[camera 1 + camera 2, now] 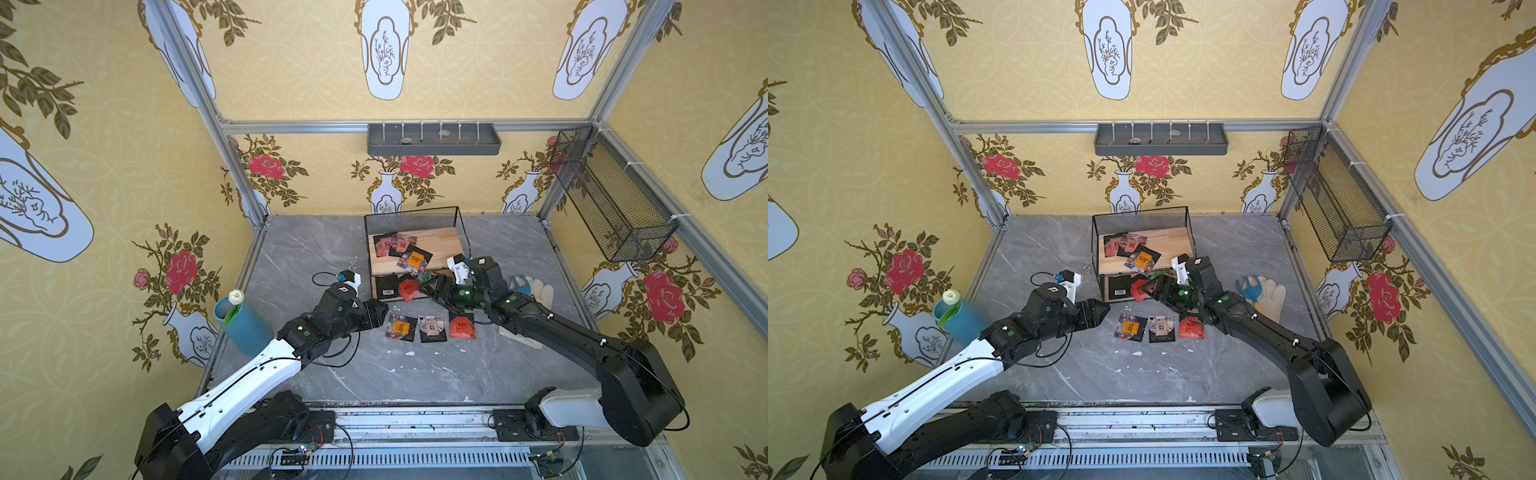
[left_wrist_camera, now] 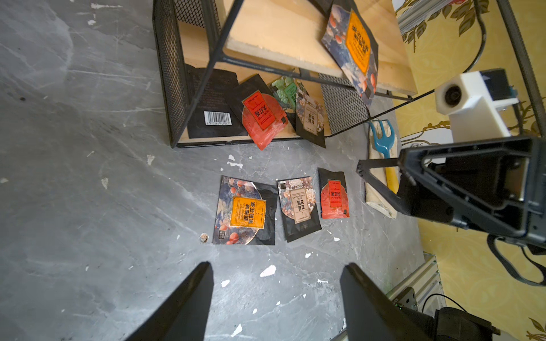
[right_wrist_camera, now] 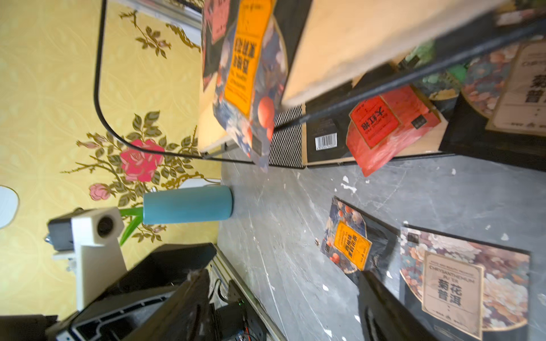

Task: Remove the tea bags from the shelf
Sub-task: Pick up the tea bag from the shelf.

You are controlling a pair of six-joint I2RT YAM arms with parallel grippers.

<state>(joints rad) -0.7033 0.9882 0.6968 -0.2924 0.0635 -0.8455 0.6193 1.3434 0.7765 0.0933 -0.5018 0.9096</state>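
Left fingers (image 2: 189, 298) and right fingers (image 3: 381, 307) stood open, empty — pinching the red bag (image 2: 263, 118) by its overhanging corner seemed best.

The beige sachet (image 3: 452, 283) on the surface (image 2: 88, 206) read "CHRYSANTHEMUM PU'ER" over 菊花普洱. A second beige sachet (image 2: 310, 118), low in the shelf (image 2: 171, 73), showed 菊花普洱 too. The orange sachet (image 2: 246, 211) on the surface carried 西柚味茉莉花茶; its small Latin line was too fine to read. The red sachet (image 2: 335, 196) beside them and a second red sachet (image 2: 261, 113) in the shelf read 大红袍. A black sachet (image 2: 217, 118) there bore a barcode, digits illegible.
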